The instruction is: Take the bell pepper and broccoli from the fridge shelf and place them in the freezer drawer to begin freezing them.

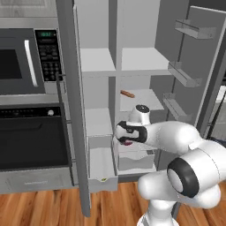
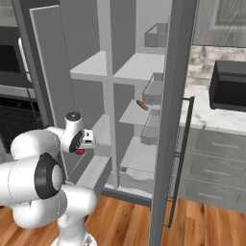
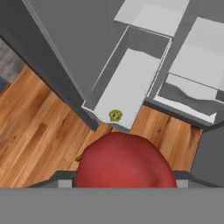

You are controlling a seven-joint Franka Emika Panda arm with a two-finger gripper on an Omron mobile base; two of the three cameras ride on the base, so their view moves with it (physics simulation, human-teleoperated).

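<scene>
The red bell pepper [image 3: 124, 162] sits between my fingers, with my gripper [image 1: 126, 141] shut on it; it shows as a red spot under the hand [image 2: 80, 151]. I hold it in front of the open fridge, above and just outside the front lip of the pulled-out freezer drawer [image 3: 131, 78], a long narrow white bin [image 1: 102, 167]. The yellow-green broccoli [image 3: 115, 115] lies inside that drawer, near its front end. The fridge shelf [image 1: 143, 59], the top white board of the wider column [image 2: 144, 65], is bare.
A brown stick-shaped food [image 1: 127, 93] lies on a lower shelf [image 2: 142, 104]. A wider, shorter white drawer [image 3: 192, 96] stands to the right of the freezer drawer. Both fridge doors [image 2: 170, 120] stand open, only the right one with door bins. Wooden floor [image 3: 39, 131] lies below; a microwave [image 1: 26, 59] and oven sit left.
</scene>
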